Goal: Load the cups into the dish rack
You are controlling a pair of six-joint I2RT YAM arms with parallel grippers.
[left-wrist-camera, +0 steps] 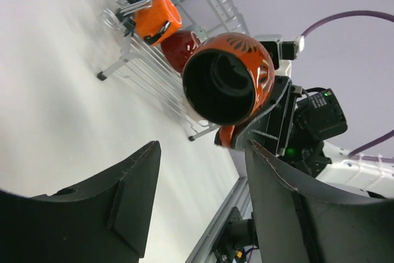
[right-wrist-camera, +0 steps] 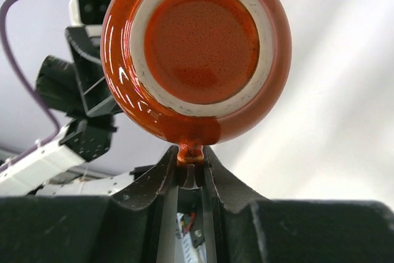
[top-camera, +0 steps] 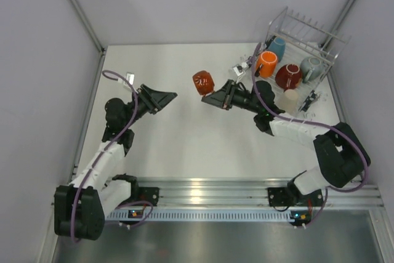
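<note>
A dark-and-orange mug point(top-camera: 202, 82) point(right-wrist-camera: 197, 53) hangs on its side over the middle of the table, and my right gripper point(top-camera: 215, 97) point(right-wrist-camera: 192, 152) is shut on its handle. Its dark mouth point(left-wrist-camera: 218, 87) faces my left gripper point(top-camera: 166, 98) point(left-wrist-camera: 203, 149), which stands open and empty a short way to the left. The dish rack point(top-camera: 308, 29) point(left-wrist-camera: 141, 66) sits at the far right corner. It holds an orange cup point(top-camera: 266, 64) point(left-wrist-camera: 159, 20), a red mug point(top-camera: 288, 76) point(left-wrist-camera: 178, 50), a grey mug point(top-camera: 311, 68), a light blue cup point(top-camera: 277, 46) and a beige tumbler point(top-camera: 289, 100).
White walls with metal posts close in the table on the left, back and right. A metal rail point(top-camera: 246, 192) carrying both arm bases runs along the near edge. Purple cables loop off each arm.
</note>
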